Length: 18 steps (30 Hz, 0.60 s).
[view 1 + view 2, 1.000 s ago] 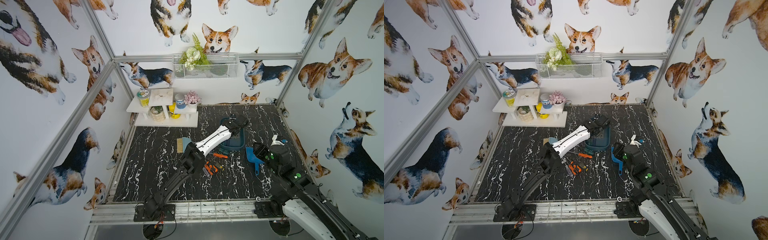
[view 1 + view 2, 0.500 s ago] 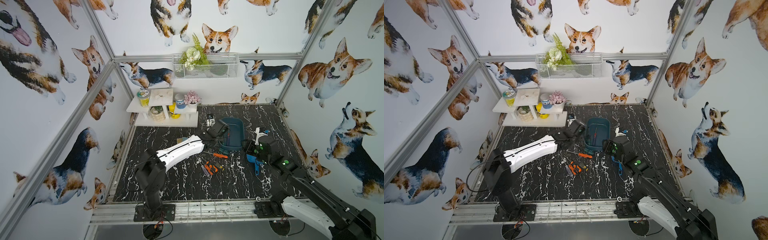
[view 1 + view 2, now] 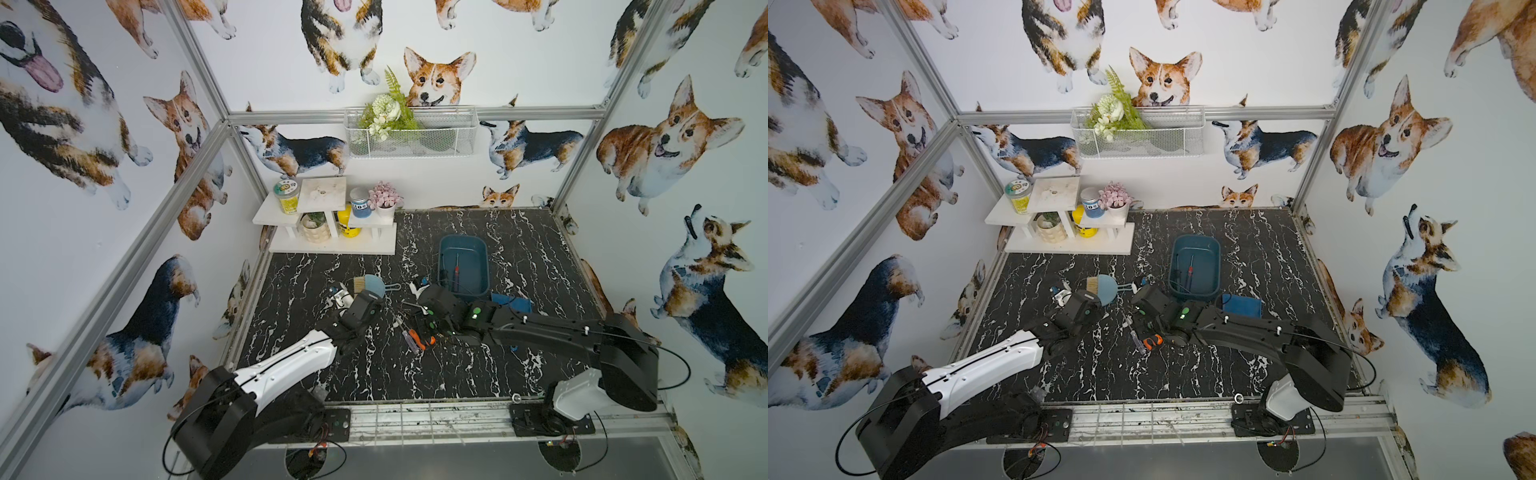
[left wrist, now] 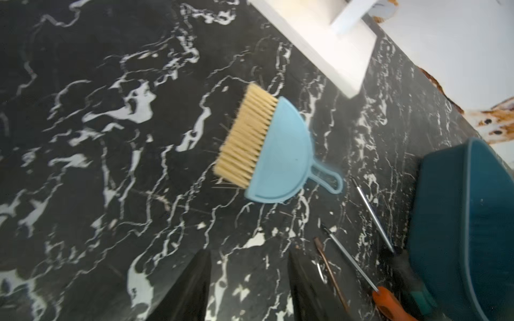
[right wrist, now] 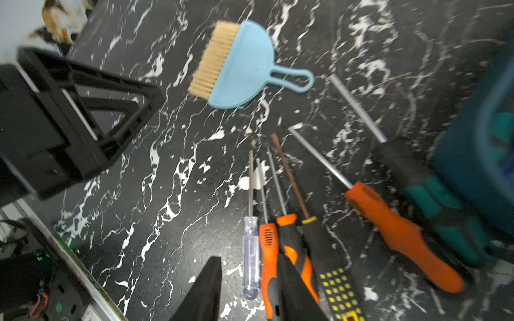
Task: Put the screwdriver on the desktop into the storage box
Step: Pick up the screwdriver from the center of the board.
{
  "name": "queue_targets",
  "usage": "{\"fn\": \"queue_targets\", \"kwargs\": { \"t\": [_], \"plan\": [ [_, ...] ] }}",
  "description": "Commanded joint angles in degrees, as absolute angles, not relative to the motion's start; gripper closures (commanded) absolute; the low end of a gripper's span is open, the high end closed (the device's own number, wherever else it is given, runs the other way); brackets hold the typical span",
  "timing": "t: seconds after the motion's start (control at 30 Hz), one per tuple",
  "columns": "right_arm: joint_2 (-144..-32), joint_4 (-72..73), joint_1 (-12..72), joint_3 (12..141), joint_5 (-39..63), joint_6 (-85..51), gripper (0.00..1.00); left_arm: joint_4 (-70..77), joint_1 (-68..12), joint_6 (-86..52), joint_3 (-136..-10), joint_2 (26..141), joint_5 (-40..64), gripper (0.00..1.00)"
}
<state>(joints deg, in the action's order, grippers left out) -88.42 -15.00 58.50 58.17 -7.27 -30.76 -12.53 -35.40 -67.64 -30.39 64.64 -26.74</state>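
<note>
Several screwdrivers (image 5: 328,261) lie side by side on the black marbled desktop (image 3: 519,365), seen in a top view as a cluster (image 3: 415,338). My right gripper (image 5: 247,261) hangs low over them, open. A clear-handled screwdriver (image 5: 251,250) and an orange-and-black one (image 5: 268,244) lie between its fingers, ungripped. A large orange screwdriver (image 5: 400,233) and a teal one (image 5: 434,194) lie nearer the teal storage box (image 3: 463,266), which holds two screwdrivers (image 3: 456,274). My left gripper (image 4: 249,253) is open and empty over bare desktop, left of the cluster (image 3: 368,301).
A light blue hand brush (image 3: 370,284) lies just beyond the left gripper. A blue dustpan (image 3: 511,301) sits in front of the box. The white tiered shelf (image 3: 332,232) stands at the back left, with a wire basket (image 3: 409,133) on the back wall.
My left arm has drawn back from over the storage box to the front left. My right arm has swung in from the right over the screwdriver cluster. Both jaws have narrowed.
</note>
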Motion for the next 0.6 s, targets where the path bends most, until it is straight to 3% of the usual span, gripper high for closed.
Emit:
{"fn": "queue_targets", "kwargs": {
  "t": [0.0, 0.57],
  "plan": [
    [-92.6, -17.6, 61.1, 60.6, -7.6, -29.5, 0.6, -11.8, -33.2, -73.1, -26.2, 60.0, -27.0, 0.49],
    [-107.5, -26.1, 63.5, 68.4, -17.9, -33.9, 0.57, -14.7, -29.0, -75.3, -15.8, 39.8, -28.3, 0.51]
  ]
}}
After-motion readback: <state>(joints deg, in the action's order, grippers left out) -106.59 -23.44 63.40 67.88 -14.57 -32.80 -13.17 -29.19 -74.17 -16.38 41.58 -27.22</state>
